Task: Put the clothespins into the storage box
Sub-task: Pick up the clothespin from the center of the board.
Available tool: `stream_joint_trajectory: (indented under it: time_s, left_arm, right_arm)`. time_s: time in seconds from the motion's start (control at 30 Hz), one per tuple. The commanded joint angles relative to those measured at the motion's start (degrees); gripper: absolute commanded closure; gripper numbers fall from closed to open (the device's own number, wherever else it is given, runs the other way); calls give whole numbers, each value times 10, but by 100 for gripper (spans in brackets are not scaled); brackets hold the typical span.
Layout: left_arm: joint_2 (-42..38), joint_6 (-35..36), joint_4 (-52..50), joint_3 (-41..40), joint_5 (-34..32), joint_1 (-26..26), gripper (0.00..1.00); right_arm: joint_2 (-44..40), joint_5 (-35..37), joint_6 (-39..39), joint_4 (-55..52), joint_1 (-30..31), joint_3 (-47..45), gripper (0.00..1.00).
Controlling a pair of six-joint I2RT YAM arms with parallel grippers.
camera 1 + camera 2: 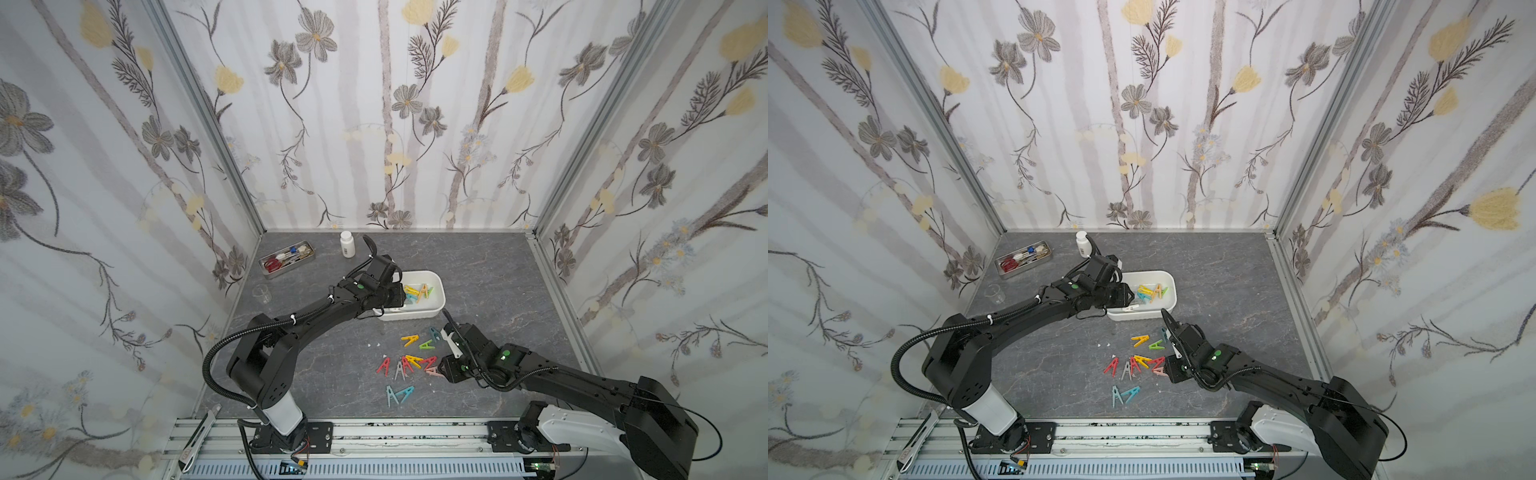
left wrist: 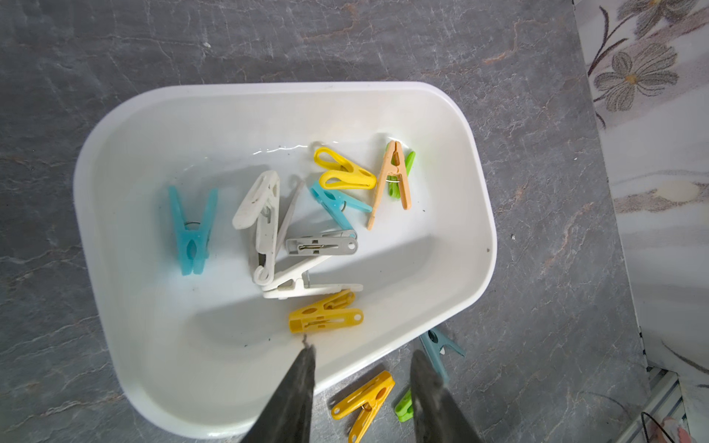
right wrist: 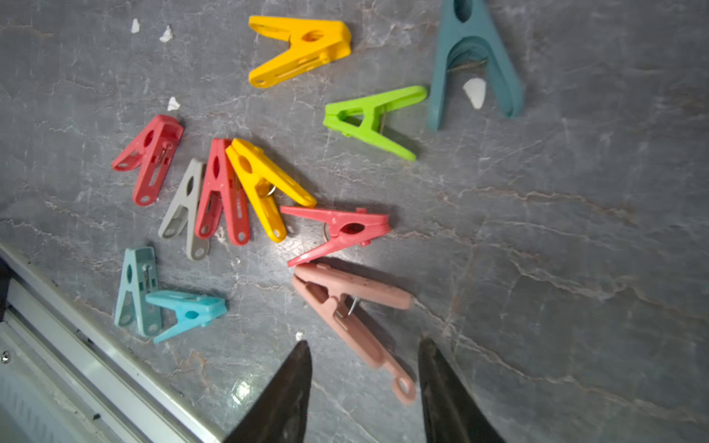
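Box (image 2: 172, 345): pins (image 2: 326, 316) inside, loose pins (image 3: 299, 50) on counter (image 3: 575, 268) beside it; L jaws over box rim, R jaws near box, both released, empty.

Left arm (image 1: 316, 311) reaches forward and inward from its base at the near rail, elbow raised, forearm sloping out, wrist pitched down. Left gripper (image 2: 360, 353) points downward, jaws parted, nothing between the dark fingers (image 2: 295, 391). Right arm (image 1: 582, 376) stretches low from its base, forward and inward, forearm near level. Right gripper (image 3: 364, 343) angles down, jaws apart, nothing clamped between them.
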Motion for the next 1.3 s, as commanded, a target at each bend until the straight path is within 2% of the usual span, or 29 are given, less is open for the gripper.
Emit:
stream_joint_trajectory:
  time_s: [0.0,0.2,0.47,0.9,1.07,1.27]
  left_arm:
    - [-9,-3,20,-5,-13,1,59]
    - [-10,-3,20,-6,-5,1,59]
    - [-18,-2,19,-14,-6,2,59]
    - [-27,2,11,-24,-9,4,59]
    - [-48,5,2,-42,-20,6,59]
    - [-70,-10,20,-61,-20,15,59]
  right_arm:
    - [-2,-8,4,19,9,-6,50]
    - [31,-15,0,42,31,-7,50]
    - [85,15,-3,31,55,11,58]
    - [96,18,12,34,61,2,90]
    - [63,-25,19,44,64,-14,98]
    - [21,-64,27,8,63,0,100]
